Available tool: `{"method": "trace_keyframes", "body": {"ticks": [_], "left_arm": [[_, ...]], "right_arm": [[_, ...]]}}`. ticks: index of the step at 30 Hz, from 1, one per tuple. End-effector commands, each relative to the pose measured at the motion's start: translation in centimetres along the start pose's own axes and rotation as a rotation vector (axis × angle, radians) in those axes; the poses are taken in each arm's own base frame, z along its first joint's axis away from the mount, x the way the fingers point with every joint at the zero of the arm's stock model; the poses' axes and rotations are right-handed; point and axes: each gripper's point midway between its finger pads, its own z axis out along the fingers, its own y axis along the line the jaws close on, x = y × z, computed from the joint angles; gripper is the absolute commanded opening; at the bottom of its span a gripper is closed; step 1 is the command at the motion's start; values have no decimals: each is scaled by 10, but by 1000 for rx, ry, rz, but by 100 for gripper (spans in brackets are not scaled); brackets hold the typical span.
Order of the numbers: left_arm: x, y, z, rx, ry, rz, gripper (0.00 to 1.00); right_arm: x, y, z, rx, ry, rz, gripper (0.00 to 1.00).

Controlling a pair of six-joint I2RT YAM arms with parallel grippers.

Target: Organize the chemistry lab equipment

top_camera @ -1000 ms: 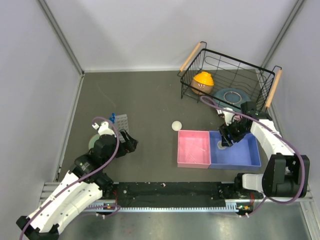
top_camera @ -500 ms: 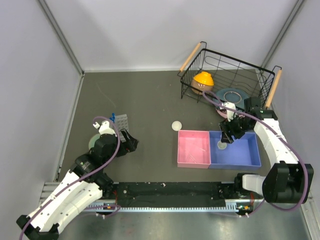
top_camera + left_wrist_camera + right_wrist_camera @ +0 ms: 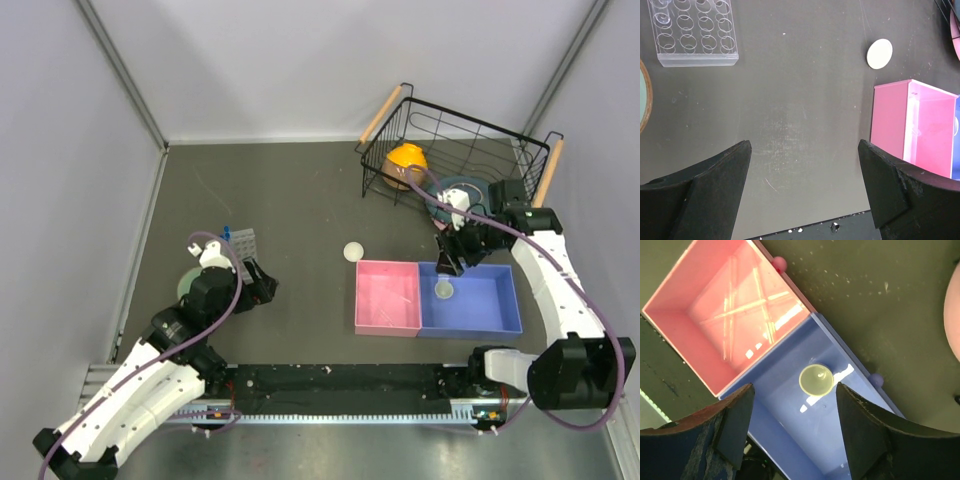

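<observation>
A small round white dish (image 3: pixel 816 379) lies alone on the floor of the blue bin (image 3: pixel 490 310). My right gripper (image 3: pixel 794 390) hangs open above it with nothing between its fingers; the top view shows this gripper (image 3: pixel 452 262) over the bin's far edge. Thin clear pipettes (image 3: pixel 760 300) lie crossed in the pink bin (image 3: pixel 388 297). A second white dish (image 3: pixel 353 251) sits on the table beyond the pink bin. The clear tube rack (image 3: pixel 241 243) stands at the left, with blue-capped tubes (image 3: pixel 226 234) at its far corner. My left gripper (image 3: pixel 804 147) is open and empty above bare table, near the rack (image 3: pixel 695 35).
A black wire basket (image 3: pixel 520 150) at the back right holds an orange bowl (image 3: pixel 405 162) and a teal plate (image 3: pixel 462 192). A pink plate's edge (image 3: pixel 952 315) shows close to the right gripper. A pale green bowl (image 3: pixel 185 283) sits beside the left arm.
My right gripper has lifted up and back from the blue bin, and its jaws have spread a little. The dish stays on the bin floor. The left arm has not moved.
</observation>
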Motion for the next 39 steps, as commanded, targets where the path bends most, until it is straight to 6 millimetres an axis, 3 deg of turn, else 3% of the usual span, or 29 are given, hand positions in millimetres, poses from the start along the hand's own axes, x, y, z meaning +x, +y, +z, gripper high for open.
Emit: {"method": "trace_keyframes", "body": {"ticks": [1, 9, 18, 30, 39], "left_arm": [[-7, -9, 2, 36, -24, 3, 93], [-7, -12, 3, 44, -15, 9, 94], [-7, -14, 2, 52, -12, 6, 94], [-3, -8, 3, 41, -10, 4, 94], [-2, -8, 4, 41, -10, 10, 94]], "right_arm": [[-35, 19, -11, -38, -74, -67, 67], [-79, 34, -9, -122, -114, -126, 67], [-122, 55, 12, -208, -98, -219, 68], [-155, 79, 43, -270, -57, -295, 68], [-168, 93, 65, -309, -28, -321, 68]]}}
